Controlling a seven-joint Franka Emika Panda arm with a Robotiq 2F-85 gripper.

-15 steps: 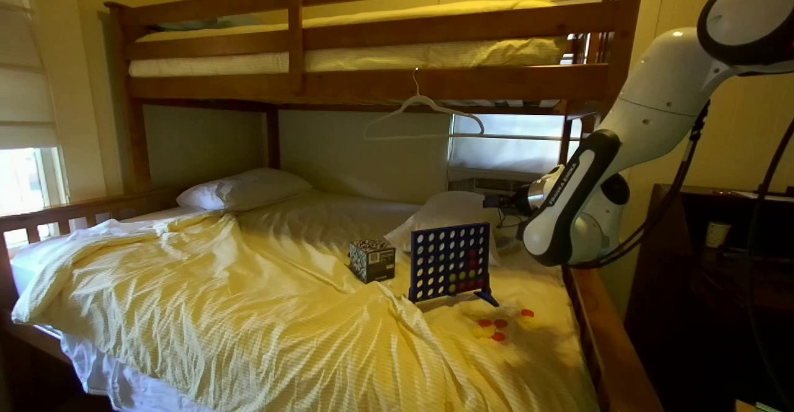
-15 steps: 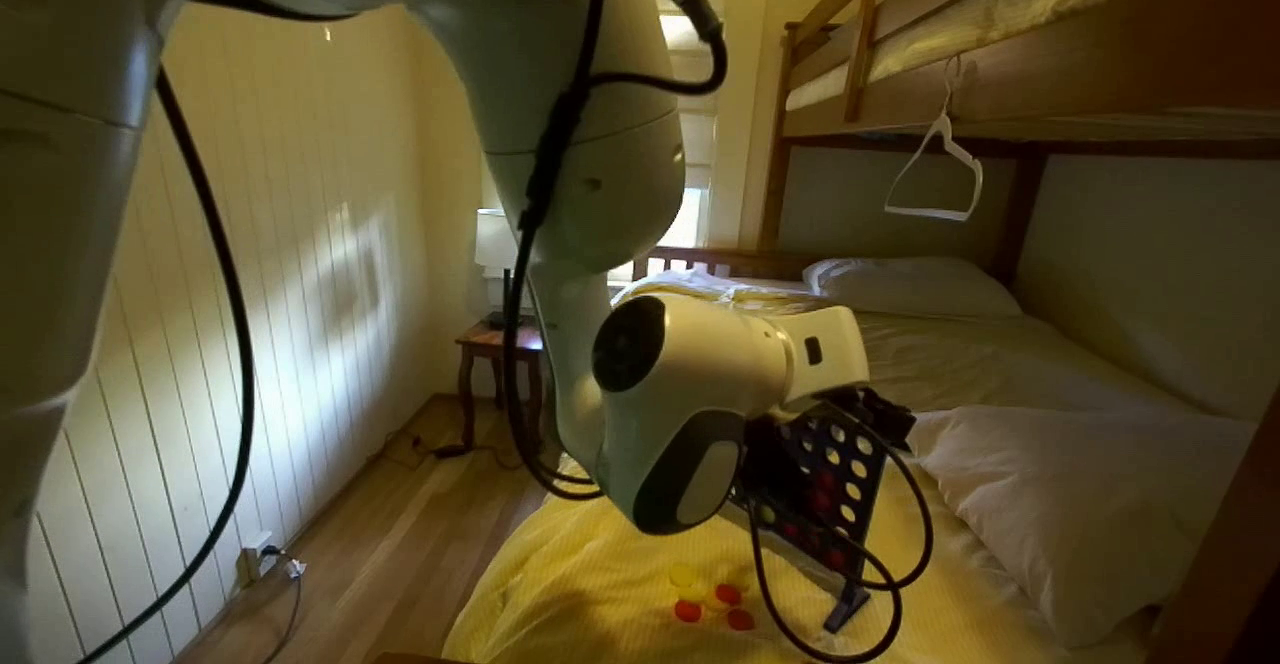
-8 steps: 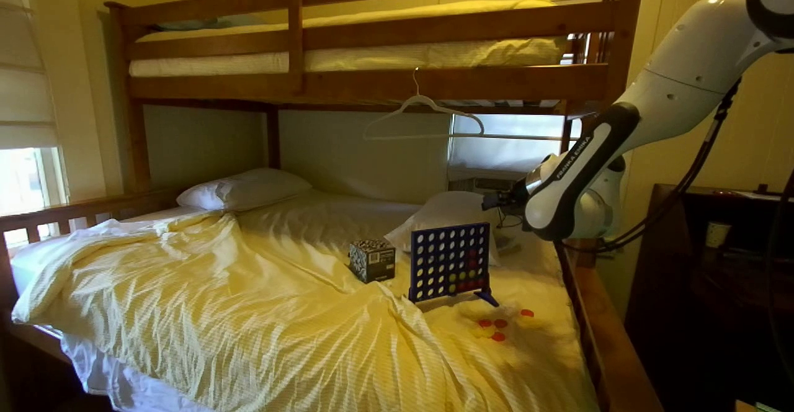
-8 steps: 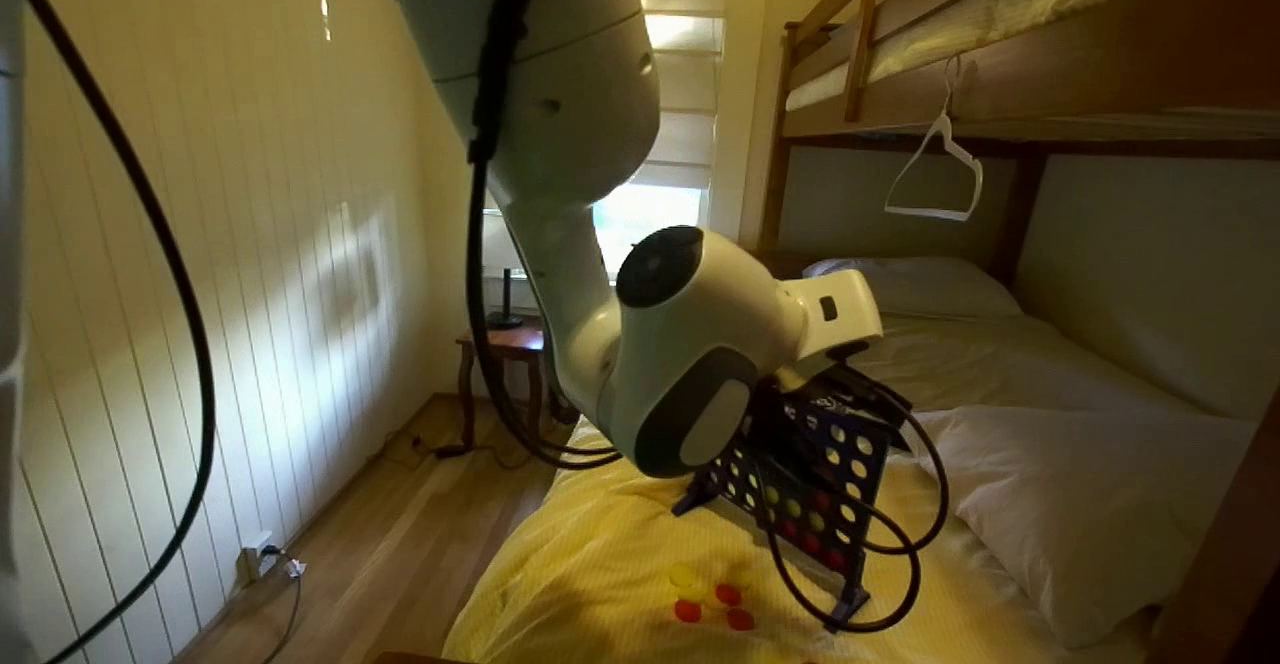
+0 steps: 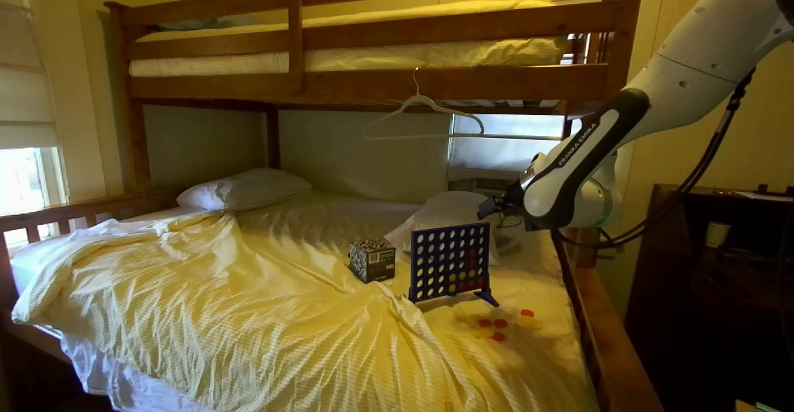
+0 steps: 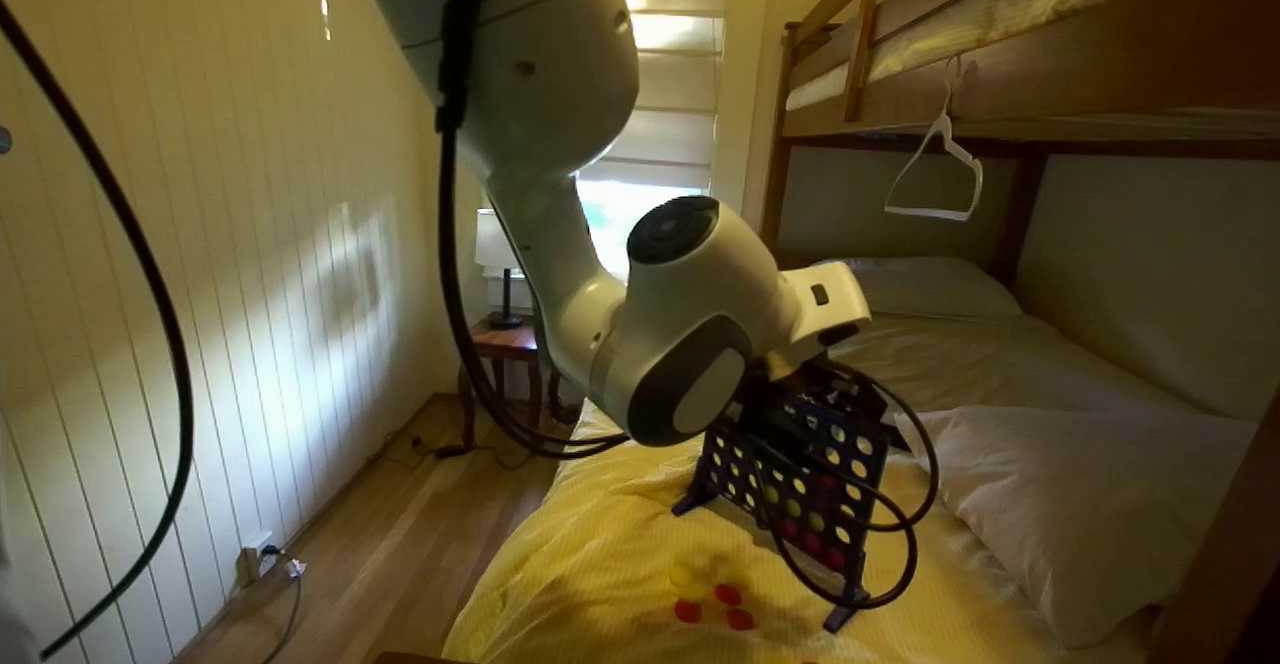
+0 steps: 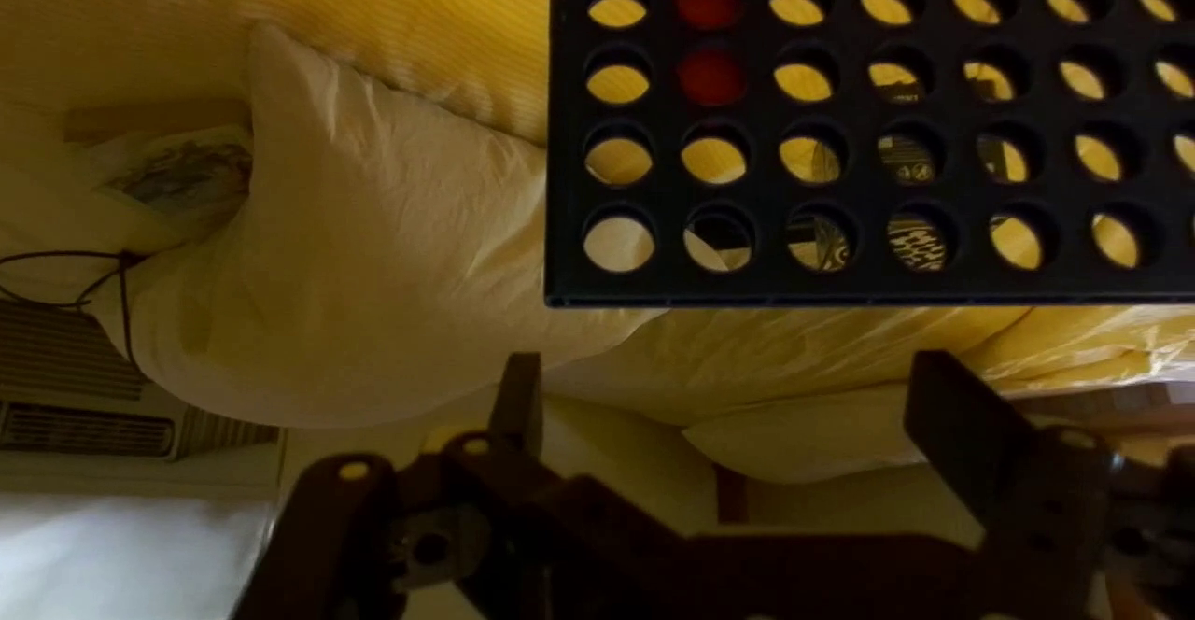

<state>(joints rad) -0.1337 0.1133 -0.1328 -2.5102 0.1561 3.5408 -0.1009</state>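
Lower bunk [image 5: 347,210] with yellow cover [image 5: 267,300], white pillows [image 5: 245,190], patterned box [image 5: 372,260], upright blue grid [image 5: 446,259], loose discs [image 5: 500,323]

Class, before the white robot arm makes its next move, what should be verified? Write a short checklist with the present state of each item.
1. Black two-fingered gripper free: ok; it stands open and holds nothing visible.
2. Blue plastic grid frame upright: ok; it stands on the yellow striped bedding.
3. Gap between gripper and frame: ok; the wrist view shows them apart.
4. Loose round red discs gathered together: not ok; one lies apart from the others.
5. Flat round yellow discs counted: cannot tell; they blend into the bedding.
6. Dark patterned cube-shaped box clear of the frame: ok; a gap shows in an exterior view.
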